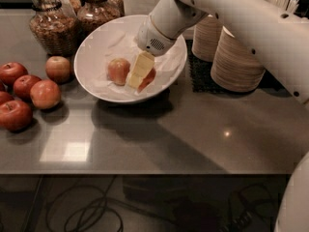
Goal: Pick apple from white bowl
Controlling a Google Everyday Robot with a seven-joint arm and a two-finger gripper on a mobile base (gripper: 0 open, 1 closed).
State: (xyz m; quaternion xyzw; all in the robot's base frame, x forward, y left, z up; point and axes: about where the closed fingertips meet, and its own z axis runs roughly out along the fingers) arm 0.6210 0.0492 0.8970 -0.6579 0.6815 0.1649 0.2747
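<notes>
Deep red apple [149, 77] low in the white bowl [94, 45], right of centre, on the crumpled paper lining [116, 38]; only a red sliver on show, mostly hidden behind the gripper [139, 72]. Just beside it on the left, a paler yellow-orange apple [118, 70], not the target. Gripper down inside the bowl, slanting in from the upper right on the white arm [227, 18], right at the red apple and covering its left side in this view; probably angled so to clear the rim and slip between the two fruits. Clamped or loose: cannot tell. Lift not yet made. Further out: loose red apples [44, 94] on the grey counter [193, 134] to the left, glass jars [50, 28] behind, stacks of tan paper bowls [236, 62] by a black mat [198, 74] to the right, near enough to mind when raising the arm
</notes>
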